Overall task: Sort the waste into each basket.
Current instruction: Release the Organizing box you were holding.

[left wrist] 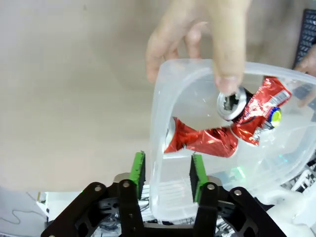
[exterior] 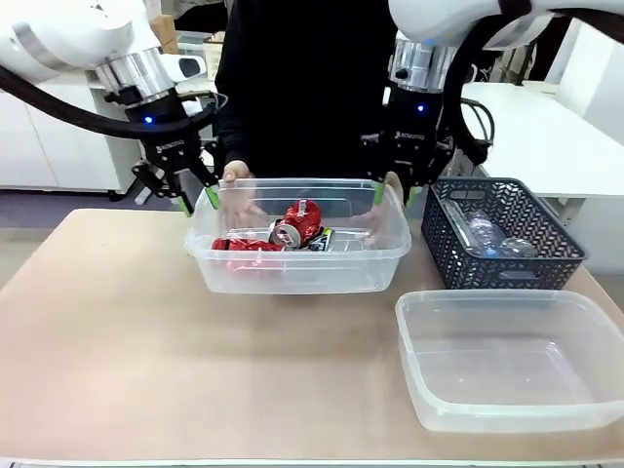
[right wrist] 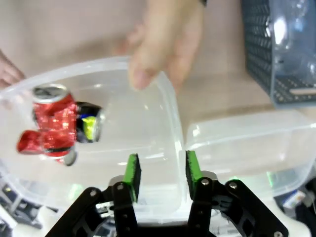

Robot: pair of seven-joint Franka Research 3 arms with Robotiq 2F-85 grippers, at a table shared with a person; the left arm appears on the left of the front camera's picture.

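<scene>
Near tub (exterior: 507, 366): we record a clear plastic container at the table's near right, with nothing visible inside it.

Table (exterior: 117, 341): light wooden top, bare at near left.

Middle tub (exterior: 292, 258): clear plastic, set at the centre and beyond the near tub. In the front view it appears raised slightly off the table, though we cannot confirm this.

Cans (exterior: 292, 226): crushed red-and-silver drink cans lie inside the middle tub – one with its open end up, another flattened at the tub's left.

Left gripper (exterior: 198, 202): at the left end of the middle tub. Its wrist view shows the green pads (left wrist: 138, 170) straddling the tub's end wall, one outside and one inside, with a gap on each side of the wall – jaws parted, not clamped.

Right gripper (exterior: 393, 191): at the right end of the same tub. Its pads (right wrist: 132, 173) likewise straddle the end wall; we judge the jaws apart, with no firm clamp visible.

Lattice basket (exterior: 502, 234): dark blue-grey, right of the middle tub, with clear plastic bottles (exterior: 483, 232) lying inside.

Person's hands (exterior: 234, 190): both hold the far rim of the middle tub, fingers curled over the edge.

Person: dark clothing, standing at the far side.
</scene>
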